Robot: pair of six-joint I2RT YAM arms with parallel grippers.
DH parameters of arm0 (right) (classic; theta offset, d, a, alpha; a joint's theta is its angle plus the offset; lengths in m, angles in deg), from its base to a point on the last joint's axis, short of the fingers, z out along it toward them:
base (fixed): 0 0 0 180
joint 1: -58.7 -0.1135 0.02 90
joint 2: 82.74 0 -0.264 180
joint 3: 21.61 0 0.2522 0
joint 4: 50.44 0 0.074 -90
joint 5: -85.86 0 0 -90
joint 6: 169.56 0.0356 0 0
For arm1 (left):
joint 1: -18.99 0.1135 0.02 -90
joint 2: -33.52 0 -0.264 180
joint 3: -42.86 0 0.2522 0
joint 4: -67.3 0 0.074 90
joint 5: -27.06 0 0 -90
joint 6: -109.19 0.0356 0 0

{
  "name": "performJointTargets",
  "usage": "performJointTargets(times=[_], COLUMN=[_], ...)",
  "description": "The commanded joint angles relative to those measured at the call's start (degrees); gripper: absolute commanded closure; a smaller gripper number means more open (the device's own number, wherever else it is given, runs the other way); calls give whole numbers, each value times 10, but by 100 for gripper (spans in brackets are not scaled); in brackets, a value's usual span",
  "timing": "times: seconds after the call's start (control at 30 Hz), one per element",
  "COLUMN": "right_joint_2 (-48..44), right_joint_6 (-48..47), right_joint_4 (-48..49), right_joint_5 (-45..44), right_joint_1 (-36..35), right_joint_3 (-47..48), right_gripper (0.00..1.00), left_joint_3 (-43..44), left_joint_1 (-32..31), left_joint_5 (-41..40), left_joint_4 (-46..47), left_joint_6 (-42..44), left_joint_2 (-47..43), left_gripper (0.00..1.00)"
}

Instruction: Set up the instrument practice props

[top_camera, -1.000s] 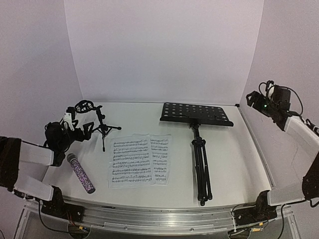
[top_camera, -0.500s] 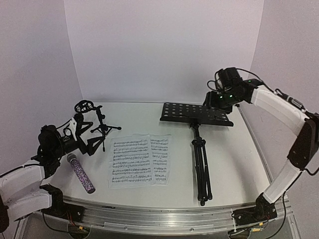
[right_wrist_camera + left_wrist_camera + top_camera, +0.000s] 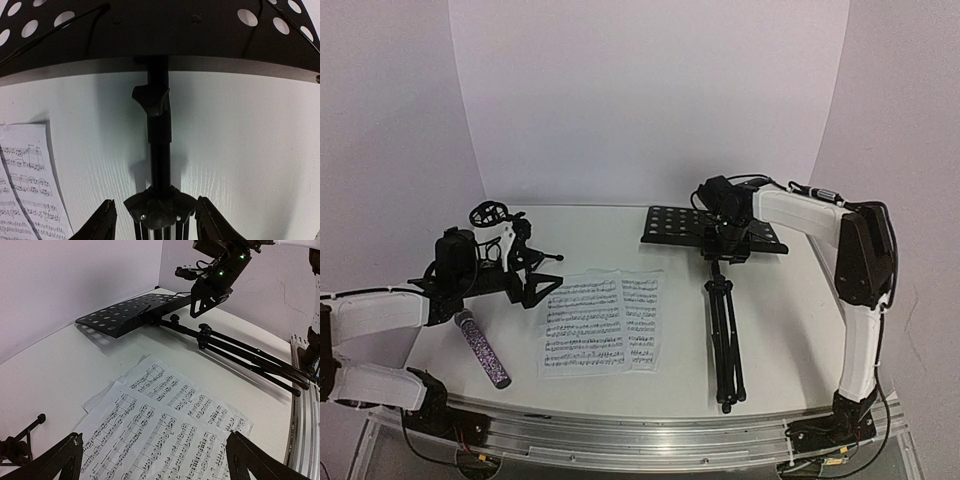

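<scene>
The black music stand lies flat on the table, its perforated tray [image 3: 713, 229] at the back and its folded legs [image 3: 724, 340] toward me. My right gripper [image 3: 728, 250] is open just below the tray, its jaws either side of the stand's pole [image 3: 159, 135] and leg hub, not touching. The white sheet-music pages [image 3: 600, 322] lie flat at centre. My left gripper [image 3: 523, 286] is open and empty, well above the pages' left edge [image 3: 165, 430]. The purple microphone [image 3: 482, 347] lies at front left. The small mic stand [image 3: 510, 235] stands behind my left gripper.
White walls close in the table at the back and both sides. A metal rail [image 3: 640, 435] runs along the near edge. The right arm's forearm [image 3: 800, 212] reaches over the table's back right corner.
My right arm swung in from the far right and came down over the music stand's pole. My left gripper moved right from beside the mic stand to the pages' left edge.
</scene>
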Motion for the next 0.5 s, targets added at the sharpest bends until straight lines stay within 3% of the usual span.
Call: performJointTargets(times=[0.0, 0.2, 0.47], right_joint_2=[53, 95, 101], right_joint_6=[-1, 8, 33], right_joint_4=[-13, -9, 44], right_joint_5=[-40, -57, -62], right_joint_1=[2, 8, 8], right_joint_3=[57, 81, 27], right_gripper=[53, 57, 58], left_joint_3=[34, 37, 27], left_joint_1=[-3, -4, -4], left_joint_5=[-18, -35, -53], left_joint_4=[40, 64, 78], left_joint_6=[-37, -30, -36], left_joint_2=[29, 36, 41], left_gripper=[0, 0, 0])
